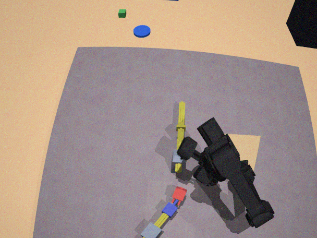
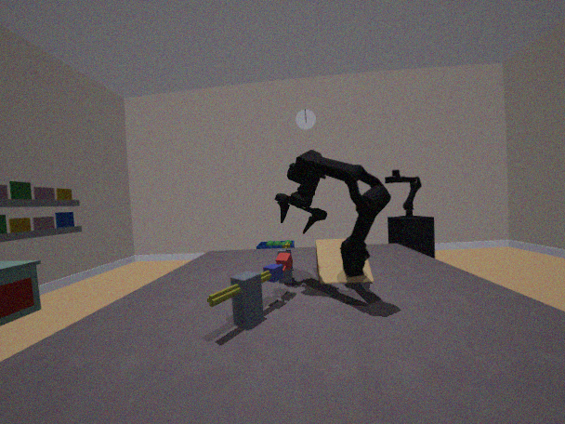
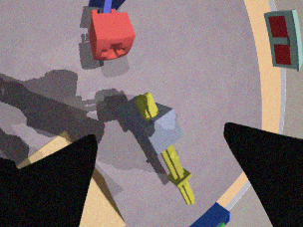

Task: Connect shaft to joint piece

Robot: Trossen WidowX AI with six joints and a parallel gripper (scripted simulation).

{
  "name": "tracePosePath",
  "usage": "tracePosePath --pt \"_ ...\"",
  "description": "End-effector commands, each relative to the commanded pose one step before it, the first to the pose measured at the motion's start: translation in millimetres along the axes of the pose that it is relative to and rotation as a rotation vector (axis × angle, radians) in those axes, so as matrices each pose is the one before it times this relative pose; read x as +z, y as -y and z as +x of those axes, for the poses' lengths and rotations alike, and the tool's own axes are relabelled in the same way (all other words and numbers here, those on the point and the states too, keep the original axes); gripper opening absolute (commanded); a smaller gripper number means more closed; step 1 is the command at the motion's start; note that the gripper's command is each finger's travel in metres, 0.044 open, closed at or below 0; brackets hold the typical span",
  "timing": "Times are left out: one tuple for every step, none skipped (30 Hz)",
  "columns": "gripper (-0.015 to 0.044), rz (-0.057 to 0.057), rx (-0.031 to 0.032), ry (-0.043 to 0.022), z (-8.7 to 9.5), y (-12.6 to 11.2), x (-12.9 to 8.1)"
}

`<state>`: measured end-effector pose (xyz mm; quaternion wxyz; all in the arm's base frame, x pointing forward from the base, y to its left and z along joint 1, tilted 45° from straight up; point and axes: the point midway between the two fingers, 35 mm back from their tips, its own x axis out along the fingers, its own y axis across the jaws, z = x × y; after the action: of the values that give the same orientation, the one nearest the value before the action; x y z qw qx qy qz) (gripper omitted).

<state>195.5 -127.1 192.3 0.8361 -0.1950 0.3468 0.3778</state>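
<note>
The red joint piece (image 1: 179, 193) (image 2: 284, 259) (image 3: 111, 36) sits on a blue hinge part (image 1: 169, 209) at the end of the fixed yellow shaft (image 1: 161, 220) (image 2: 225, 293), which runs through a grey block (image 1: 151, 230) (image 2: 247, 298). The second yellow shaft (image 1: 181, 122) (image 3: 175, 171) lies in its own grey block (image 1: 177, 157) (image 3: 162, 128). Its tip stands a gap away from the red piece. My gripper (image 1: 196, 163) (image 2: 299, 218) (image 3: 162, 135) is open and empty. It hangs high above the second block and touches nothing.
The arm's base stands on a tan plate (image 1: 247, 146) (image 2: 330, 260). A blue disc (image 1: 142, 31) and a green cube (image 1: 122, 13) lie on the floor beyond the mat. A black pedestal (image 1: 303, 23) (image 2: 411, 234) carries another arm. A blue box (image 2: 275, 244) (image 3: 211, 223) lies farther off.
</note>
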Motion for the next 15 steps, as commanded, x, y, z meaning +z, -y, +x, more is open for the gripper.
tracePosePath --pt "0.044 0.0283 0.00177 0.00392 0.52 -0.52 0.22" --pt "0.044 0.028 0.00393 -0.00189 0.61 -0.05 0.05" --pt "0.044 0.028 0.00386 -0.00201 0.61 -0.05 0.05" --pt "0.044 0.028 0.0038 -0.00213 0.61 -0.05 0.05" --pt "0.044 0.028 0.00373 -0.00225 0.61 -0.05 0.05" --pt "0.044 0.028 0.00366 -0.00236 0.61 -0.05 0.05" --pt "0.044 0.028 0.00358 -0.00247 0.61 -0.05 0.05" --pt "0.044 0.028 0.0035 -0.00258 0.61 -0.05 0.05" --pt "0.044 0.028 0.00342 -0.00269 0.61 -0.05 0.05" --pt "0.044 0.028 0.00333 -0.0028 0.61 -0.05 0.05" --pt "0.044 0.028 0.00324 -0.0029 0.61 -0.05 0.05" --pt "0.044 0.028 0.00315 -0.003 0.61 -0.06 0.05" --pt "0.044 0.028 0.00305 -0.00309 0.61 -0.06 0.05" --pt "0.044 0.028 0.00295 -0.00319 0.61 -0.06 0.05" --pt "0.044 0.028 0.00285 -0.00328 0.61 -0.06 0.05"
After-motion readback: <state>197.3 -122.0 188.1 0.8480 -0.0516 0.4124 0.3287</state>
